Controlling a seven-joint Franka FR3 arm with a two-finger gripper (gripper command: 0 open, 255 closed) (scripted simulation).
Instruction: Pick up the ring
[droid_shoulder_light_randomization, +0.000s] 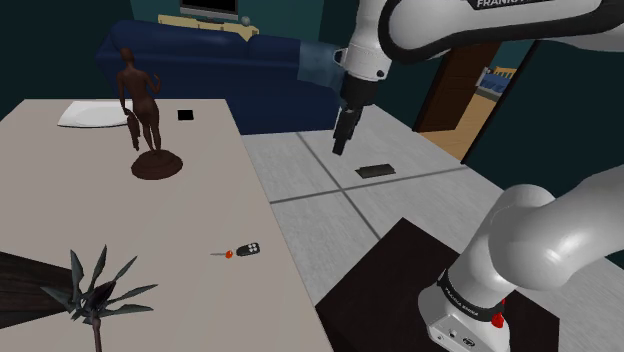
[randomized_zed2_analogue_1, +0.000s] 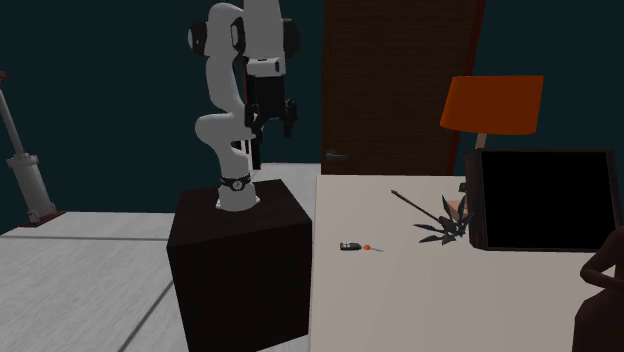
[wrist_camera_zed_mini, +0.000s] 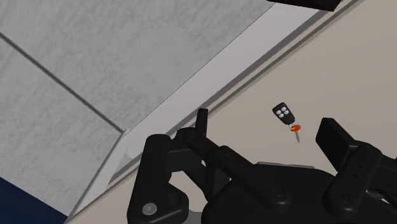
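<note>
The ring (droid_shoulder_light_randomization: 229, 254) is a small red piece joined to a black remote fob (droid_shoulder_light_randomization: 251, 248). It lies flat on the pale table (droid_shoulder_light_randomization: 120, 225), near the edge at the shoulder view's right. The second exterior view has the ring (randomized_zed2_analogue_1: 367, 247) beside the fob (randomized_zed2_analogue_1: 349, 246), close to the stand. My gripper (droid_shoulder_light_randomization: 341, 140) hangs high over the tiled floor, off the table and well away from the ring. In the wrist view the gripper (wrist_camera_zed_mini: 267, 130) is open and holds nothing. The fob (wrist_camera_zed_mini: 284, 113) and ring (wrist_camera_zed_mini: 295, 128) show far below, between the fingers.
A dark figurine (droid_shoulder_light_randomization: 146, 115) stands on the table with a white plate (droid_shoulder_light_randomization: 92, 115) and a small black square (droid_shoulder_light_randomization: 185, 115) behind it. A spiky plant (droid_shoulder_light_randomization: 96, 290) grows at the near edge. A black slab (droid_shoulder_light_randomization: 375, 170) lies on the floor. An orange lamp (randomized_zed2_analogue_1: 492, 105) and a black panel (randomized_zed2_analogue_1: 545, 200) stand on the table.
</note>
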